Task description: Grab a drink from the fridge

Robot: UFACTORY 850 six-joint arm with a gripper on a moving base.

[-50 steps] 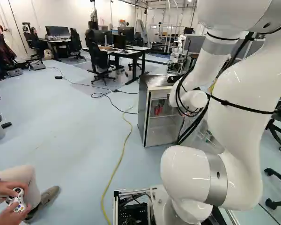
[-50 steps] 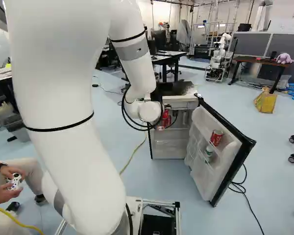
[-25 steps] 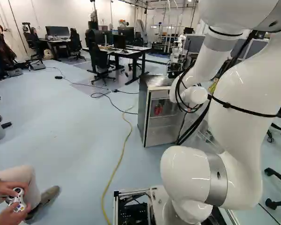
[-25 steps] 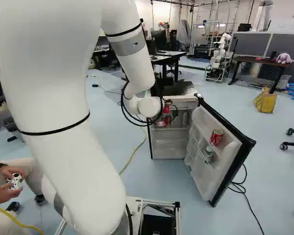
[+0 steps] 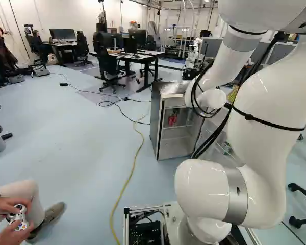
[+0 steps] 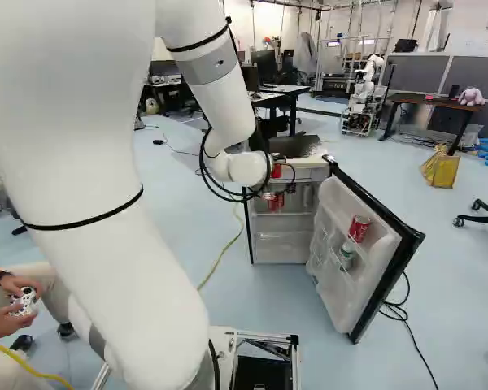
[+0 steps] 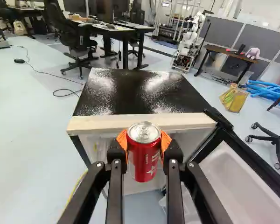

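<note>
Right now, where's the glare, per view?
Wrist view: bright patches on the fridge top, glints on the red can's lid; left base view: pale sheen on that top, small highlights on the arm; right base view: top mostly dark.

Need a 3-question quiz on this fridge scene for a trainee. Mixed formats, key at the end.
1. True or false: the black gripper with orange pads has closed on a red metal can from two sides.

2. Multiple choice: the white inner-lined door of the black-topped fridge is
A) shut
B) swung open
C) lying flat on the floor

3. Fill in: in that door's racks, the red-and-silver can sits ____ the white-and-green container.

Key: 1 true; 2 B; 3 above
</note>
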